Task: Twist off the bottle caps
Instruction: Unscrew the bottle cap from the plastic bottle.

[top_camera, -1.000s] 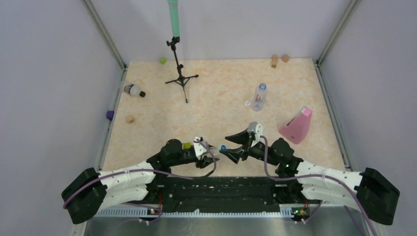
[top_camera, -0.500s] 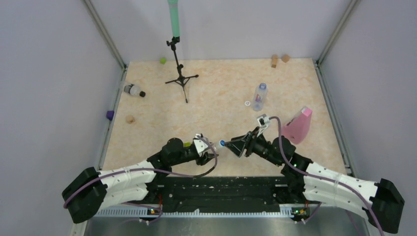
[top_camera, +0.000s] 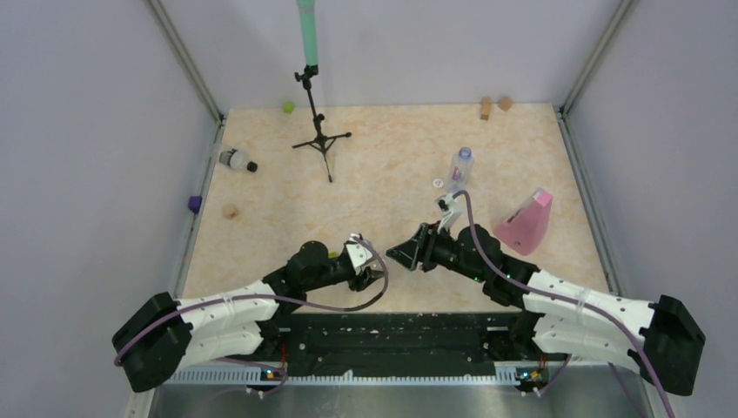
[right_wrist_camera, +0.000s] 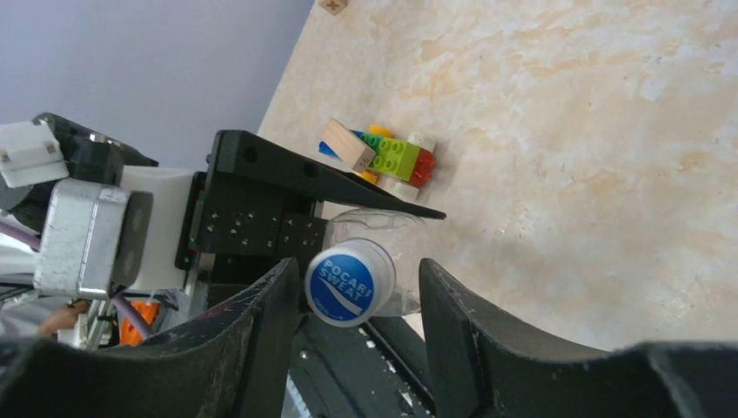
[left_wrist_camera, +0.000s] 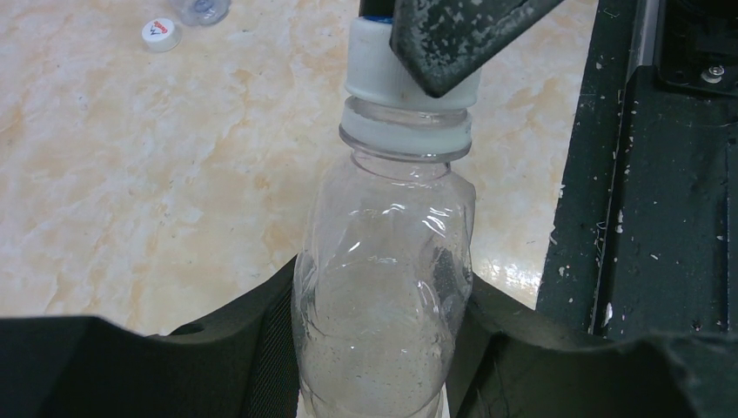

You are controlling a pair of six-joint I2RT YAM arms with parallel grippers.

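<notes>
My left gripper (top_camera: 376,277) is clamped on the body of a clear bottle (left_wrist_camera: 383,296). The soft plastic sits squeezed between the two black fingers, low on the bottle, and the neck points away toward the other arm. All of this is at the near edge of the table (top_camera: 383,174), just in front of the arm bases.

The bottle's cap (right_wrist_camera: 351,283) has white sides and a blue printed top. It lies between the fingers of my right gripper (top_camera: 399,255), which meets the bottle head-on. In the right wrist view the jaws straddle the cap at a narrow spread. One finger is right against its rim, and a sliver of gap shows on the other side, so they are not pinching it. The left wrist view shows a finger overlapping the cap's edge, though I can't say from that angle whether it presses on it.

A cluster of coloured bricks (right_wrist_camera: 392,157) sits just behind the left gripper.

Well apart from both hands, a second bottle (top_camera: 459,170) is out on the table with a loose white cap (top_camera: 438,183) just beside it. A third bottle (top_camera: 235,160) lies on its side at the far left edge.
</notes>
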